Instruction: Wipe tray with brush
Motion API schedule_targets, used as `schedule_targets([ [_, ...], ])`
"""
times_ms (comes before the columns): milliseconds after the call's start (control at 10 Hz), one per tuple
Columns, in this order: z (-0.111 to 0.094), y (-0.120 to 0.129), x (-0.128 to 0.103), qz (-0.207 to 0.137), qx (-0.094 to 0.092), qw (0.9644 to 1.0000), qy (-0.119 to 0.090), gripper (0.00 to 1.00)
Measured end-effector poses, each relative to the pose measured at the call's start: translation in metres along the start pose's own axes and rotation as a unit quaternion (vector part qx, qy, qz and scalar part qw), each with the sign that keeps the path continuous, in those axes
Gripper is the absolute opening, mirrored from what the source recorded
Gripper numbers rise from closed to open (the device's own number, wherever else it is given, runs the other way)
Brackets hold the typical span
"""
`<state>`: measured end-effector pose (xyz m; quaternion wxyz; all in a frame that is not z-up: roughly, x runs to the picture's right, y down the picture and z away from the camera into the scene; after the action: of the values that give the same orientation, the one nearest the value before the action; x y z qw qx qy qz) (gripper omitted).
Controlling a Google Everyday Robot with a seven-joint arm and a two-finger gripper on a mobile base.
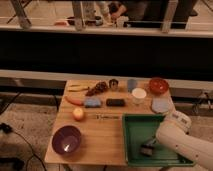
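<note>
- Green plastic is under my hand [148,148]: I am above the tray [135,131], at the lower right of the frame, with my pale arm [182,142] reaching in from the right edge.
- My hand looks to be clenched on the brush [146,150], a small dark lump at its tip sitting on or just above the tray floor; I judge the grasp from that, since the fingers themselves are hard to make out.
- Step in hand, as I read it: the wiping itself, with the brush down near the tray's lower middle.
- Next move, to my mind: a flat stroke across the floor, keeping the bristles pressed and level, and turning back before the raised rim.
- Edges: the tray's near rim lies close to the front edge of the table [95,142], and its right rim is hidden under my arm, so I cannot tell how much room is left there.
- Open room: the left and upper parts of the tray floor show bare green, the best side to sweep toward.
- Beyond the upper rim, near but apart, stand a white cup [139,95] and a pale blue lid [162,105]; I should not lift the stroke over that rim.
- Well to the left, the purple bowl [67,139] is out of my path.
</note>
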<state>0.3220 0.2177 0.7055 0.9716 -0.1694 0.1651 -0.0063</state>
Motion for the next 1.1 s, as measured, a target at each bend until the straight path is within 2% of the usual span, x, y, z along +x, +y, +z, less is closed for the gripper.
schedule_targets([
  [300, 0.002, -0.005, 0.033, 0.021, 0.007, 0.9993, 0.031, 0.0],
  [500, -0.001, -0.005, 0.046, 0.03, 0.01, 0.9985, 0.044, 0.0],
  [900, -0.006, 0.0, 0.085, 0.055, 0.014, 0.9952, 0.08, 0.0],
  [1100, -0.005, 0.0, 0.098, 0.064, 0.014, 0.9937, 0.091, 0.0],
])
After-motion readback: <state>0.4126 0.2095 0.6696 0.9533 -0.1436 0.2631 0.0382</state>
